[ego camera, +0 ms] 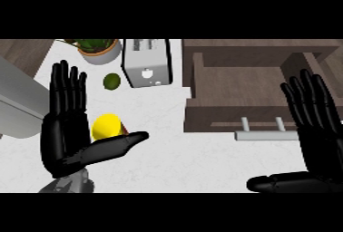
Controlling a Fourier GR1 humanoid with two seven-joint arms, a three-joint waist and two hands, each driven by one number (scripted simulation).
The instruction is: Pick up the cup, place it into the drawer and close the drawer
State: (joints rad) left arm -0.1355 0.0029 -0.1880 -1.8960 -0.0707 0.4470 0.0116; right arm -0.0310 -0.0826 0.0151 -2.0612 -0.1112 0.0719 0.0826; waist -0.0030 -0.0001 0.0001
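A yellow cup (107, 126) stands on the white counter (181, 154), just right of my left hand (66, 131) and partly hidden by its thumb. That hand is open, fingers straight and pointing up, thumb stretched out below the cup. The brown wooden drawer (234, 86) is pulled open at the upper right, its inside bare, with a grey bar handle (264, 134) on its front. My right hand (315, 131) is open too, fingers up, in front of the drawer's right end.
A silver toaster (147, 63) stands at the back centre. A potted plant (99, 49) is left of it, and a green avocado (112, 81) lies below the pot. A grey appliance (17, 104) fills the left edge.
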